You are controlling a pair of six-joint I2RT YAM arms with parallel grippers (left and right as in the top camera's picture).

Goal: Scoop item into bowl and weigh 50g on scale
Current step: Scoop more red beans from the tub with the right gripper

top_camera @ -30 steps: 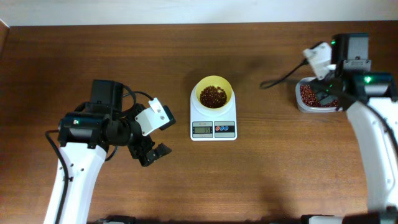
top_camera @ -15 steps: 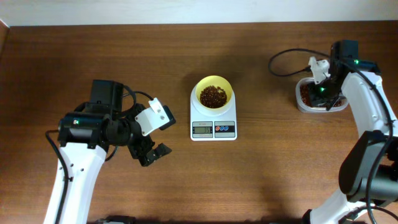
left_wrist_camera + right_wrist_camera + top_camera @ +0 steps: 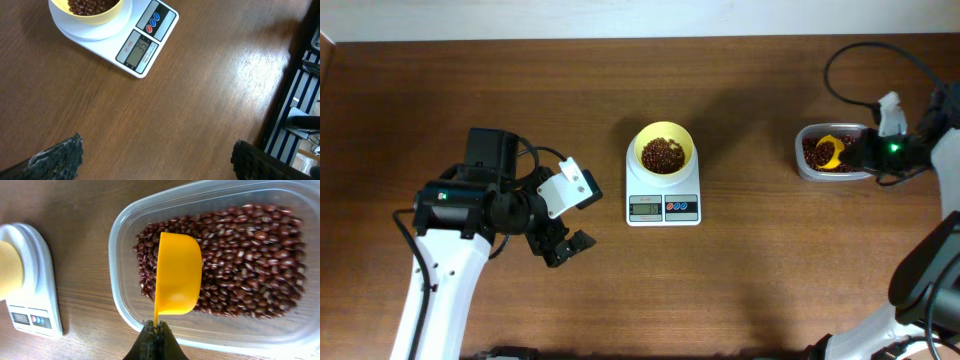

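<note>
The right gripper [image 3: 156, 331] clenched the smooth yellow scoop [image 3: 177, 275] inside the clear tub [image 3: 119, 300] rim, over glossy beans [image 3: 250, 245]; the left gripper [image 3: 155, 152] gaped above the wooden table [image 3: 200, 100].

A brown table [image 3: 770, 260] is marked by fine wood grain. A white scale [image 3: 663, 208] is fitted with a grey screen [image 3: 138, 47] and one red and two blue buttons [image 3: 154, 22]. The bowl [image 3: 638, 150] is coloured pale yellow, the beans [image 3: 662, 154] glossy dark red-brown, the tub [image 3: 120, 295] clear, and the scoop [image 3: 177, 275] orange-yellow.
</note>
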